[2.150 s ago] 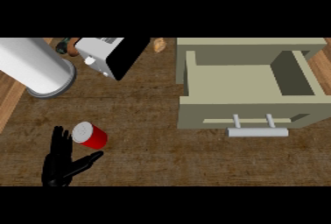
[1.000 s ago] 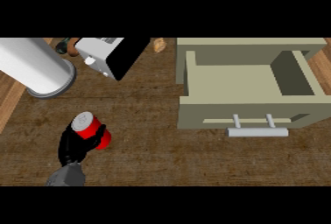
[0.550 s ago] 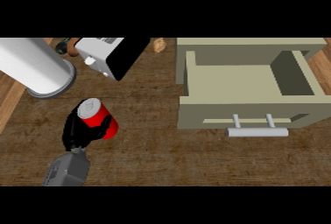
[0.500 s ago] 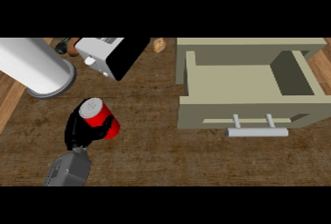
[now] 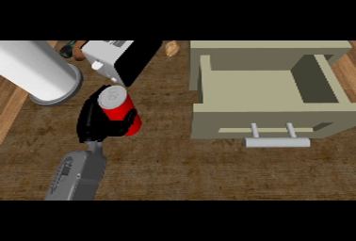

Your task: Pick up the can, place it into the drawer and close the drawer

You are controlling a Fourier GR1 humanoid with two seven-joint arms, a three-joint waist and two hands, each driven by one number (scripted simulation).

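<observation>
The red can (image 5: pixel 119 107) with a silver top is lifted off the brown counter, left of centre in the head view. My left hand (image 5: pixel 96 125) is shut on it, black fingers curled round its lower side, and the grey forearm runs in from the lower left. The beige drawer (image 5: pixel 206 89) stands pulled open at the right, its inside bare, with a grey bar handle (image 5: pixel 277 141) on its front. The can is well to the left of the drawer. My right hand does not show.
A large white cylinder (image 5: pixel 35 70) lies at the upper left. A white and black appliance (image 5: pixel 119 57) stands just beyond the can. A small brown object (image 5: pixel 172 47) sits near the drawer's back left corner. A lighter wooden strip (image 5: pixel 8 113) borders the counter's left.
My left hand went from open beside the can to shut on it, then raised it and carried it farther from me and slightly right. The drawer has not moved.
</observation>
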